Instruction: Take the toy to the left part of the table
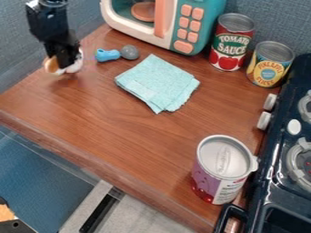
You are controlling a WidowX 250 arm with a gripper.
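Note:
The black gripper hangs at the upper left of the camera view, over the left part of the wooden table. It is shut on a small toy with white and orange-brown parts, low near the tabletop. The gripper partly hides the toy, and I cannot tell whether it touches the wood.
A blue and grey object lies just right of the gripper, near a folded teal cloth. Behind stand a toy microwave and two cans. A lidded tin stands front right, beside the stove.

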